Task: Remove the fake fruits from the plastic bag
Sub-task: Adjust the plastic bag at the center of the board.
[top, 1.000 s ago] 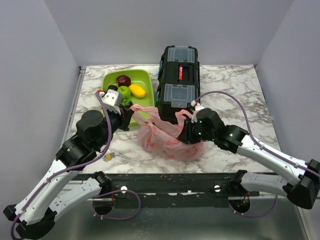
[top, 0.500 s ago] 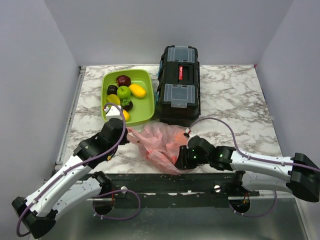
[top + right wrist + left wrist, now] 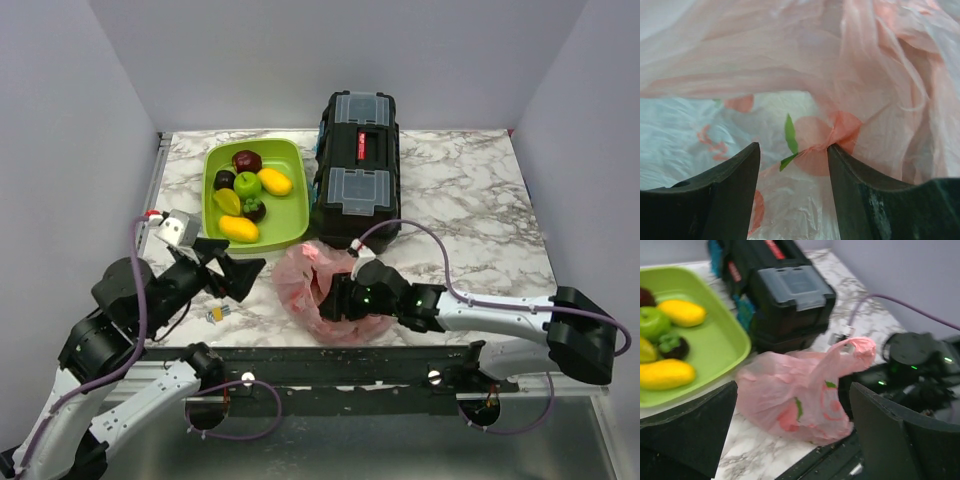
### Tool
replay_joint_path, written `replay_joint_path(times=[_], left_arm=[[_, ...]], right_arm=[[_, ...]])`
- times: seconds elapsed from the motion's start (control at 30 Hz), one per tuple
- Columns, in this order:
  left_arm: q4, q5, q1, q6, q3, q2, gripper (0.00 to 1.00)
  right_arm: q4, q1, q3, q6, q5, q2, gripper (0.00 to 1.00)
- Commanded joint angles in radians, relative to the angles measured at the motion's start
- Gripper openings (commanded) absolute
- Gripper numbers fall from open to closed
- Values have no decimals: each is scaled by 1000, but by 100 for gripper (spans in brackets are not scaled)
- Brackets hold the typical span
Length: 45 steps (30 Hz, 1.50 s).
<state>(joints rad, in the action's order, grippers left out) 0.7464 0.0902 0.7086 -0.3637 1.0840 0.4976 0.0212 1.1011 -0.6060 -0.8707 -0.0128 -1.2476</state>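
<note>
The pink plastic bag (image 3: 300,280) lies slumped on the marble near the table's front edge; whatever is inside is hidden. My right gripper (image 3: 335,300) is pushed into its right side. In the right wrist view, that gripper (image 3: 794,150) is open, surrounded by pink film, with a twisted fold touching its right finger (image 3: 860,190). My left gripper (image 3: 240,265) hovers left of the bag, wide open and empty. Fake fruits lie in the lime-green tray (image 3: 290,215), among them a yellow-green one (image 3: 227,200) and a dark one with a green cap (image 3: 253,208).
A black toolbox (image 3: 357,165) stands just behind the bag, right of the tray. The tray also holds a maroon apple (image 3: 246,160), a green apple (image 3: 247,184) and yellow oval fruits (image 3: 238,228). A small yellow item (image 3: 217,314) lies by the front edge.
My left gripper let go of the bag, opened wide and pulled back to the left. The right gripper slid left into the bag and widened. The bag sank flatter.
</note>
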Motion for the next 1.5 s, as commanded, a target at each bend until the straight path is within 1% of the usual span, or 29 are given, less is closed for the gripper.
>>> replay_joint_path(times=[0.0,0.13,0.23,0.3,0.4,0.47,0.53,0.6,0.73,0.83,0.87,0.97,1.13,1.2,1.23,1.3,1.33,1.37,1.43,1.47], left_arm=[[-2,-405,-2,62,23,-23,93],[-21,-552,-2,25,-9,-61,94],[-44,-663,-3,-10,-64,-77,95],[-82,-683,-2,-61,-133,-72,95],[-181,-611,-2,-169,-278,-53,90],[-241,-540,-3,-216,-349,-26,86],[-298,-449,-2,-252,-403,5,85],[-325,-351,-3,-277,-431,55,86],[-319,-219,-2,-223,-416,185,88],[-239,-54,-5,-239,-400,263,86],[-222,-20,-6,-248,-399,274,85],[-251,-11,-6,-267,-447,253,83],[-373,-32,-9,-383,-590,203,79],[-450,-39,-10,-400,-648,223,75],[-487,-37,-12,-413,-666,246,73],[-563,-54,-23,-424,-686,304,66],[-593,-73,-30,-426,-684,341,64],[-632,-88,-36,-424,-678,376,62],[-698,-152,-46,-407,-652,461,57],[-729,-183,-53,-390,-632,504,48]], right_arm=[[233,12,-75,59,49,-109,60],[339,34,-168,73,97,-258,61],[324,36,-248,61,81,-372,61],[312,37,-260,51,49,-392,61],[302,36,-218,52,-5,-339,61],[264,36,-177,53,-40,-276,61],[219,37,-143,44,-59,-224,61],[187,37,-120,24,-41,-185,61],[124,68,-69,-14,-51,-101,60],[65,78,-51,-15,-26,-70,58],[43,81,-51,-16,-25,-67,57],[-18,116,-47,-1,-27,-72,54],[-102,192,-60,21,-12,-122,38],[-70,238,-37,18,-28,-118,33],[-44,253,-17,16,-40,-110,32],[8,256,33,-12,-73,-94,23],[11,256,52,-24,-101,-84,17],[9,256,67,-35,-125,-67,10],[6,256,104,-47,-177,-18,1],[5,256,123,-49,-207,12,1]])
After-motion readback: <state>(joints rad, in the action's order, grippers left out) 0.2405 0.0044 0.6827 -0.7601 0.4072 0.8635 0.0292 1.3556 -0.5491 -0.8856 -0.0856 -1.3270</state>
